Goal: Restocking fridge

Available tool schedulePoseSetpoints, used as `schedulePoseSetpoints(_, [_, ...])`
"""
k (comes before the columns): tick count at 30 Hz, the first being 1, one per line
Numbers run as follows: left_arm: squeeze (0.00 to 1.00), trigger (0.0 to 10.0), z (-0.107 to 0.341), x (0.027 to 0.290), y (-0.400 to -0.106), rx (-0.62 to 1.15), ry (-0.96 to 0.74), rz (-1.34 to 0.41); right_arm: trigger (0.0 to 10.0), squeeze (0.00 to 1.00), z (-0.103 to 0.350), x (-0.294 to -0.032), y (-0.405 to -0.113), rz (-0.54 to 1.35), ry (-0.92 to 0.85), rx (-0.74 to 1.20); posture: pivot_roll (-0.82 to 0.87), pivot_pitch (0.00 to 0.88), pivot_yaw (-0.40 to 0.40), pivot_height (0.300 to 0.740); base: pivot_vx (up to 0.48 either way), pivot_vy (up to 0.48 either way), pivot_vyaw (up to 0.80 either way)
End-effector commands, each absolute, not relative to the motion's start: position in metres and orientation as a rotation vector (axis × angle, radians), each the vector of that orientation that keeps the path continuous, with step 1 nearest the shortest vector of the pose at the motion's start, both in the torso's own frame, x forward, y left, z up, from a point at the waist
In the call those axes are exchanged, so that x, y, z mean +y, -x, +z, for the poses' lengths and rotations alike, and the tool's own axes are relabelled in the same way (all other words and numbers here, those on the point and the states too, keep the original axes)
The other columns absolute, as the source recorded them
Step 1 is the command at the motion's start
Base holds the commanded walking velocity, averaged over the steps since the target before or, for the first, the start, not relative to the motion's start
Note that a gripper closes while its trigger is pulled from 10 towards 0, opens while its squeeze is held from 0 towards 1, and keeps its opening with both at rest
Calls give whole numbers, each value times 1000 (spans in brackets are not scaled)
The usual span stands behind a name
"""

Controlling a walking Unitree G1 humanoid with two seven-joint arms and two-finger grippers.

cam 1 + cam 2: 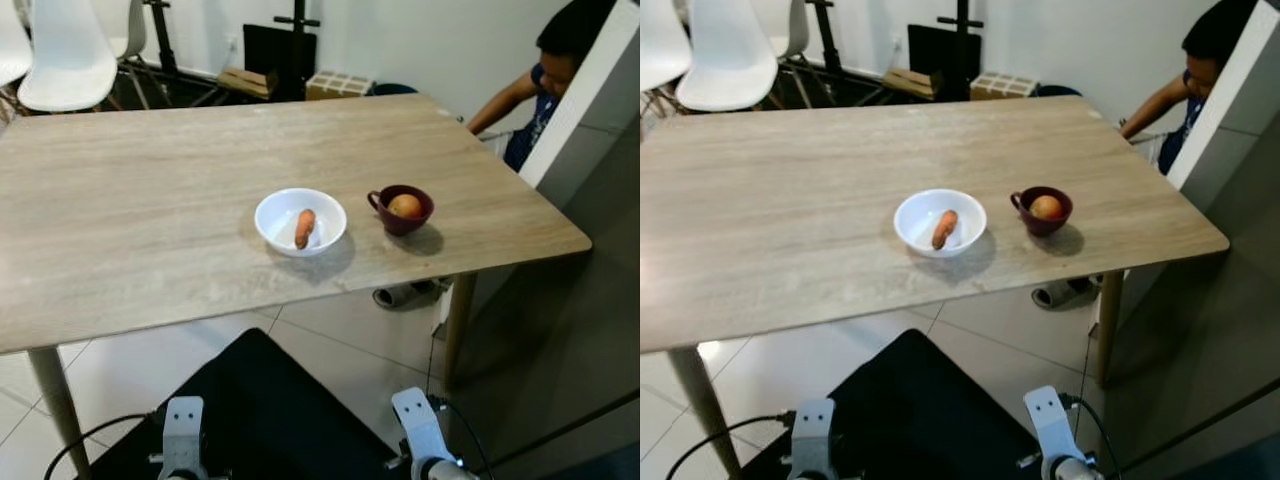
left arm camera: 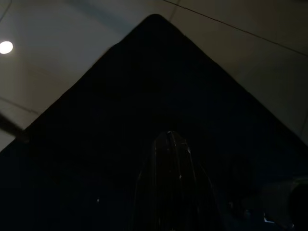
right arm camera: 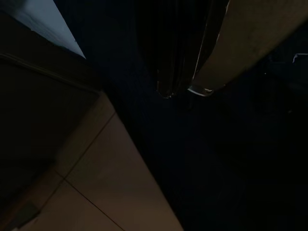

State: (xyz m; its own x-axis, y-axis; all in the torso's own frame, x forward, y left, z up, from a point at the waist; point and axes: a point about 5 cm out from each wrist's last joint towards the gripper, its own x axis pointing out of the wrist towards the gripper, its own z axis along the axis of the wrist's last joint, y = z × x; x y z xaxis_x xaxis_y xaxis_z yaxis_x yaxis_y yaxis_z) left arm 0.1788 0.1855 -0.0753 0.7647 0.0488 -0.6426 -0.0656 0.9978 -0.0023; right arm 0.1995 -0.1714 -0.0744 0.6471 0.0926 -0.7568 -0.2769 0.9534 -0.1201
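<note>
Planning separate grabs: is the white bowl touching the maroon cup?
Apart. The left eye view shows bare tabletop between the white bowl and the maroon cup.

one table [image 1: 150, 200], two bowls — white [image 1: 300, 222], maroon [image 1: 401, 209] — one carrot [image 1: 304, 228], one apple [image 1: 405, 205], three white chairs [image 1: 65, 50], one person [image 1: 545, 80]

White chairs [image 1: 68, 52], crouching person [image 1: 548, 75]
</note>
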Motion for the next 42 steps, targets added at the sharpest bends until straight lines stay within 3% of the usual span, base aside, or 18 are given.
schedulePoseSetpoints(1, [0, 10000, -76, 186, -177, 698, 22, 66, 10000, 0, -76, -172, -197, 206, 232, 851, -65, 89, -26, 740, 0, 0, 0])
schedulePoseSetpoints(35, [0, 10000, -74, 182, -178, 673, 18, 58, 10000, 0, -75, -171, -198, 208, 224, 844, -63, 91, -30, 740, 0, 0, 0])
schedulePoseSetpoints(38, [0, 10000, -65, 173, -189, 588, -64, -102, 10000, 0, -62, -164, -216, 300, 143, 732, -58, 92, -32, 740, 0, 0, 0])
schedulePoseSetpoints(42, [0, 10000, -52, 162, -193, 456, -155, -341, 10000, 0, -59, -162, -217, 481, 69, 766, -60, 94, -30, 740, 0, 0, 0])
